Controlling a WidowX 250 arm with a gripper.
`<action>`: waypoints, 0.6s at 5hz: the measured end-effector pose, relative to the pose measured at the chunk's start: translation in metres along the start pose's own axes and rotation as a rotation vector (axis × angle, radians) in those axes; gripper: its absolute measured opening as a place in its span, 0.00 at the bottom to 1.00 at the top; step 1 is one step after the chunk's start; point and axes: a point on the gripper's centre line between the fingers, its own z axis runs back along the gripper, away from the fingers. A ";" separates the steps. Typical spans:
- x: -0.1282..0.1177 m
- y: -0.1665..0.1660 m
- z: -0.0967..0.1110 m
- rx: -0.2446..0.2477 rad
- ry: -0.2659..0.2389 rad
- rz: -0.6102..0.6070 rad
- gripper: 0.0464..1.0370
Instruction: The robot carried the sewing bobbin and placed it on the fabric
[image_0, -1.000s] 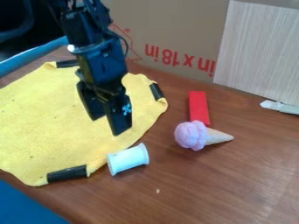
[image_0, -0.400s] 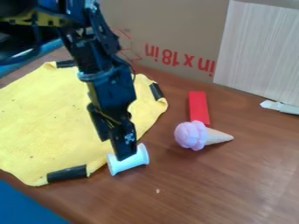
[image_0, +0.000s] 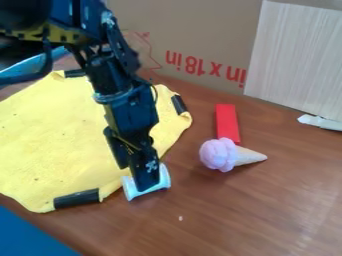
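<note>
While the gripper (image_0: 133, 179) was standing at the sewing bobbin (image_0: 165, 178) with its fingers moderately apart and apparently nothing gripped, this bobbin lay at the fabric's (image_0: 60, 135) four-o'clock edge, so only the approach seemed done, and grasping, carrying and placing remained.

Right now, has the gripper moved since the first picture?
Yes: the gripper moved down and rightward in view, from over the yellow fabric to the white bobbin.
</note>
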 end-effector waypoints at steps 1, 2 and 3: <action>0.002 0.000 -0.009 -0.017 -0.005 0.023 0.62; 0.004 0.000 -0.010 -0.018 -0.021 0.032 0.40; 0.006 0.002 -0.011 -0.004 -0.031 0.049 0.40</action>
